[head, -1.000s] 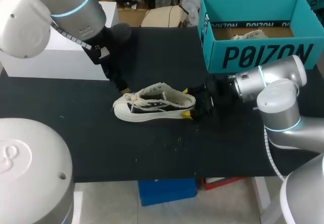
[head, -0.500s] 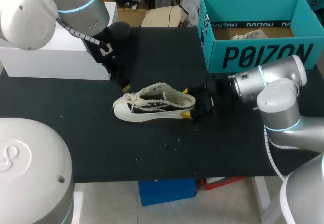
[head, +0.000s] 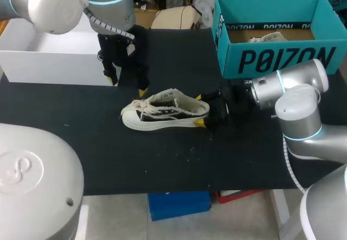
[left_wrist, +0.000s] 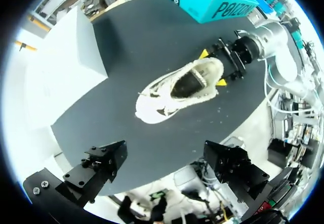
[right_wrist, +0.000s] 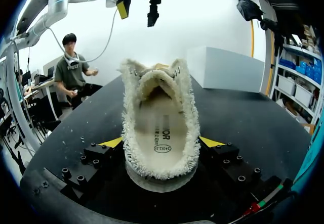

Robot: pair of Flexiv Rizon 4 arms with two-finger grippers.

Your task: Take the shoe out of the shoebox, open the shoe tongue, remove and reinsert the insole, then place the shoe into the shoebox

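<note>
A white low-top shoe (head: 162,110) with frayed edges lies on its sole on the black table (head: 179,159), toe to the left. My right gripper (head: 201,110) is shut on its heel, one yellow tip against each side (right_wrist: 210,142). The right wrist view looks into the shoe's mouth onto the pale insole (right_wrist: 161,128). My left gripper (head: 127,86) hangs open above the table, behind the shoe's toe and apart from it. From the left wrist view the shoe (left_wrist: 179,90) lies well ahead of the spread black fingers (left_wrist: 98,166). The teal shoebox (head: 282,58) stands open at the back right.
A white box (head: 59,64) sits at the table's back left, close beside my left arm. Another pale shoe lies inside the shoebox. Small white crumbs (head: 187,150) speckle the cloth in front of the shoe.
My left arm has turned its open gripper almost in place. The right gripper and the shoe have not moved.
</note>
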